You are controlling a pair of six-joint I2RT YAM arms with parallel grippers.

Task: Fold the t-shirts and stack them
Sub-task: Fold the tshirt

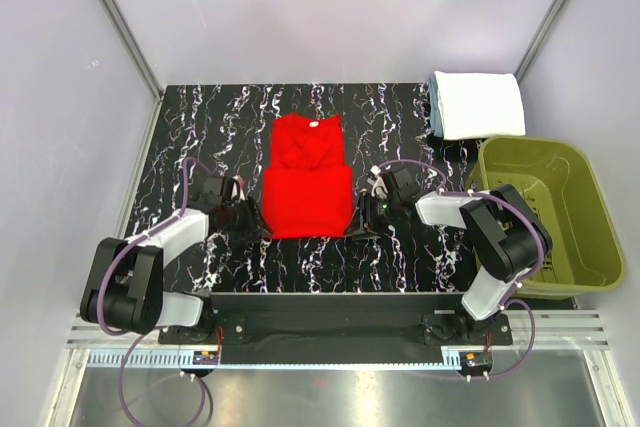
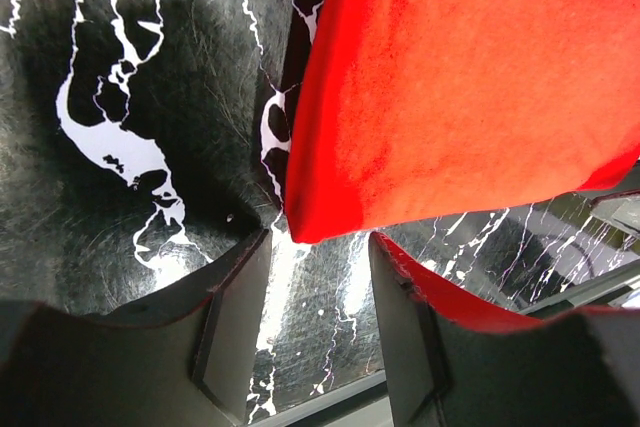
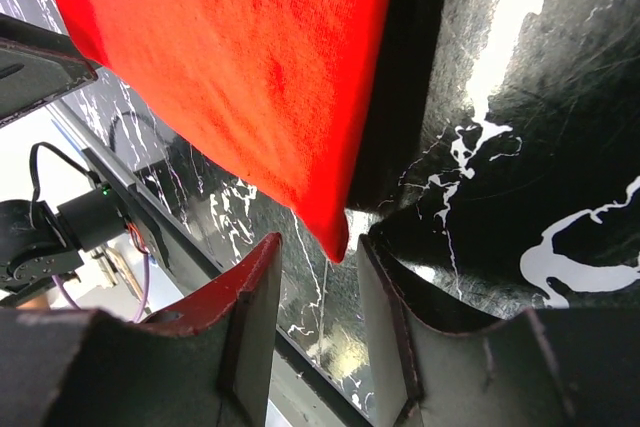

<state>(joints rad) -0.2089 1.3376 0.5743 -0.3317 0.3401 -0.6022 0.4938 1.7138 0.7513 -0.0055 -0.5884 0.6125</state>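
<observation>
Black, white-veined tabletop (image 1: 200, 112) inside a pale-walled enclosure. Arm bases along the near edge.

Left gripper (image 2: 320, 247): jaws spread, nothing pinched. Near-left corner of the red t-shirt (image 2: 460, 77) flat on the table just ahead of the gap, clear of both fingers as far as visible. Right gripper (image 3: 322, 247): likewise spread and empty, with the near-right corner of the shirt pointing toward the gap without touching. Red tint on the inner finger faces read as reflection, not cloth.

Overhead: both grippers low at the table, one at each bottom corner of the shirt, flanking its near hem. Shirt at table centre, narrowed to a long rectangle, collar end away from the arms, far portion doubled and wrinkled. Symmetric placement judged deliberate, suited to working both corners together so the hem stays straight and the fold square.

Far right corner: folded white t-shirt (image 1: 482, 104) on top of a pale blue t-shirt (image 1: 436, 112), only an edge of the latter showing. Taken as the stack, well apart from the red shirt. Olive basket (image 1: 600, 237) at the right edge, beside the right arm.

Judgement: fold partway. Crosswise fold and transfer onto the stack not yet done.
</observation>
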